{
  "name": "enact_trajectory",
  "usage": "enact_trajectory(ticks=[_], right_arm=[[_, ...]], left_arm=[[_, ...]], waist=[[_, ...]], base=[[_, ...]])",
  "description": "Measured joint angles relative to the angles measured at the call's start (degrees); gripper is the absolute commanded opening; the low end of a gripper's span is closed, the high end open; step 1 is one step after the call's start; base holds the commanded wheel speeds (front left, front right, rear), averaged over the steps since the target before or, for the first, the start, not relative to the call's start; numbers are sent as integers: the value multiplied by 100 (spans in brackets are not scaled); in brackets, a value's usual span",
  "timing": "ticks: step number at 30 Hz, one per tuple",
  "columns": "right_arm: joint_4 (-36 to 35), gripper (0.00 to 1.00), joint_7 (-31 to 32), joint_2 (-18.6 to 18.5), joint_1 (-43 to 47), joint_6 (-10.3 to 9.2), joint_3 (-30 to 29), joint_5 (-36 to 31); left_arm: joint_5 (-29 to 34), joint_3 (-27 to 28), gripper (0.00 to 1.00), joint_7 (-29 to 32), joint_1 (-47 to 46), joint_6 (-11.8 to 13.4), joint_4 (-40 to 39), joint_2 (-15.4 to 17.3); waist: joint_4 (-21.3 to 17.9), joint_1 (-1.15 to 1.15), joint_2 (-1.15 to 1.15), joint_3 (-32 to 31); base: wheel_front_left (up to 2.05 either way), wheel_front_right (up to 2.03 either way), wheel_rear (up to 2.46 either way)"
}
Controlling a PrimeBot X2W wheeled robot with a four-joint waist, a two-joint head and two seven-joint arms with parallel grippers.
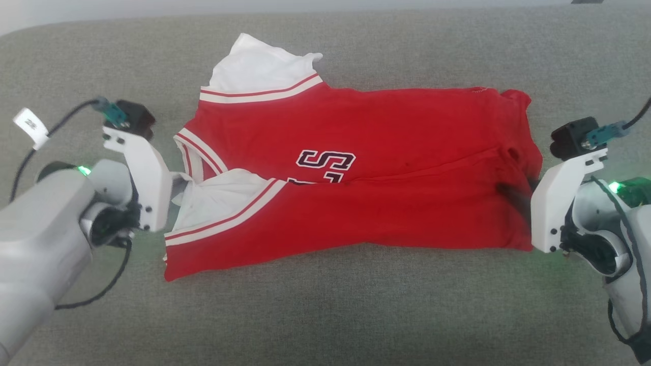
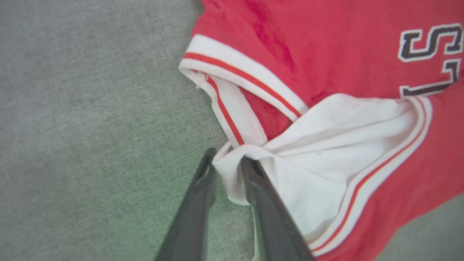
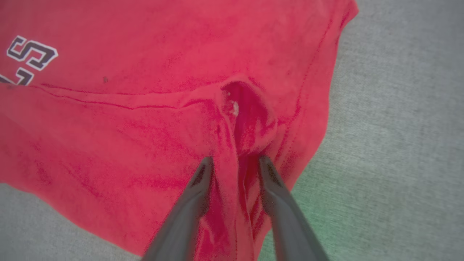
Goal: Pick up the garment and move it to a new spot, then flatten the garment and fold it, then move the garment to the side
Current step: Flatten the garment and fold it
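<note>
The garment (image 1: pixel 386 127) lies on the grey cushion, folded lengthwise, with the near half laid over the far half. Dark letters peek out at the fold line. One white sleeve sticks out at the far left. My left gripper (image 2: pixel 226 156) sits at the collar end, its fingers slightly parted around a fold of the white sleeve (image 2: pixel 326 145). At the hem end my right gripper (image 3: pixel 235 161) stands open, a loose ridge of the red garment (image 3: pixel 127 127) rising between its fingers. The head view shows the right gripper (image 1: pixel 524 195) as dark fingers on the red cloth.
A grey fabric cushion (image 1: pixel 325 315) spreads under everything, with bare room in front of the garment and behind it. My pale forearms and their cables come in from the lower left and lower right.
</note>
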Motion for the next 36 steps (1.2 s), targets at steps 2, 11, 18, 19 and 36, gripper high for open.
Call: enact_trajectory(ticks=[2,11,18,19,36], right_arm=[[27,100,-74,-21,-22,0,-11,13],[-202,100,-456,-47,97,0,-392,-67],[-650,100,-840,143,420,0,-998,-391],[-731,100,-875,191,471,0,-1082,-460],[-1944,100,-1589,1200,1095,-1,-2491,-1499]], left_arm=[[-51,45,100,23,-78,-20,130,-37],[-114,83,100,198,-158,-12,214,1],[-238,112,100,250,-66,230,-326,182],[-249,127,100,241,-19,274,-431,216],[-461,164,100,79,987,1255,-2592,1135]], waist=[[10,0,0,-28],[119,0,0,-253],[254,0,0,-371],[271,0,0,-386],[283,0,0,-314]], base=[[0,0,0],[0,0,0],[0,0,0],[0,0,0],[0,0,0]])
